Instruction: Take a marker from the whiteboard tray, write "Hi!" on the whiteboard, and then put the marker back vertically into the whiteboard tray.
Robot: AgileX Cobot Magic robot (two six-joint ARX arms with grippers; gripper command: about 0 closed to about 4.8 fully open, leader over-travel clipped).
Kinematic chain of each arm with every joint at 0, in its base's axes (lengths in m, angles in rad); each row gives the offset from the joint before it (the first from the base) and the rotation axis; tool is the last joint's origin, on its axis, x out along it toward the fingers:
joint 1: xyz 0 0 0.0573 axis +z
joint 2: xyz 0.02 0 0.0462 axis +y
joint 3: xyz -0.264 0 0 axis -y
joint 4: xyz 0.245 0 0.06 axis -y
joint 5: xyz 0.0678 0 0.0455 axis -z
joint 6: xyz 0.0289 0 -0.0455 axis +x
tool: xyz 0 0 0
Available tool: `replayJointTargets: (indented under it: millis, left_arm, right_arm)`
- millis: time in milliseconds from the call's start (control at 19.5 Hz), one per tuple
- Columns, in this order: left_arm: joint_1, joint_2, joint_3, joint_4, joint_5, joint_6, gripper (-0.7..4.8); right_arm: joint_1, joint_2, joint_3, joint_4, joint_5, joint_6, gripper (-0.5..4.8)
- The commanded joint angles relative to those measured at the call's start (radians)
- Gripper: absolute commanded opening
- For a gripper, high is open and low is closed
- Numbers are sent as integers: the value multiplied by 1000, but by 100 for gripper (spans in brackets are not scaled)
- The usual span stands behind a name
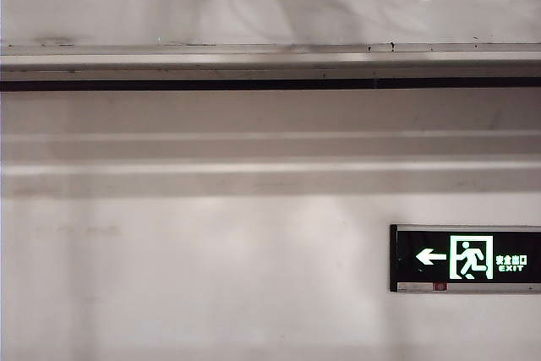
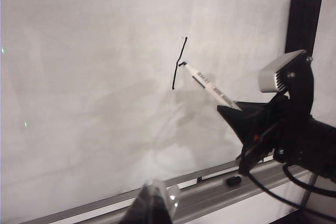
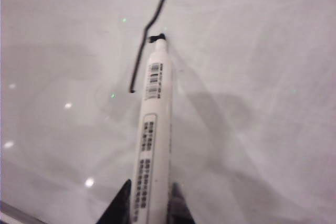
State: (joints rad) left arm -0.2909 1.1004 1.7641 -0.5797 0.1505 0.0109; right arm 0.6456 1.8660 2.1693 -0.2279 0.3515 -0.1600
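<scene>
Glossy whiteboard (image 2: 94,77) fills our background. We see the marker (image 3: 153,140), uncapped, its tip touching the board at a black stroke (image 2: 178,66); the right gripper (image 3: 147,203) pinches its barrel. Below lies the tray (image 2: 210,192). Our left gripper (image 2: 155,203) hangs near the tray; its fingers are shut, empty.

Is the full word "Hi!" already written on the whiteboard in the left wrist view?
No. Only one black stroke is on the whiteboard, with the marker in the right gripper touching its tip beside it.
</scene>
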Motion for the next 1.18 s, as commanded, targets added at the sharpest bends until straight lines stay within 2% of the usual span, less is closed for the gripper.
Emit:
replayJointTargets:
  millis: [51, 563, 819, 972, 1177]
  left_arm:
    - [0, -2, 3, 12, 4, 8, -5]
    - [0, -2, 3, 12, 4, 8, -5]
    - [0, -2, 3, 13, 4, 8, -5]
    - [0, -2, 3, 13, 4, 8, -6]
    - [0, -2, 3, 13, 4, 8, -6]
  right_arm:
    - [-10, -16, 6, -6, 82, 2, -5]
    - [-20, -42, 6, -37, 118, 2, -5]
    - [-18, -96, 6, 21, 87, 2, -5]
    - [-42, -97, 6, 54, -14, 2, -5]
    - [-50, -87, 4, 50, -15, 2, -5]
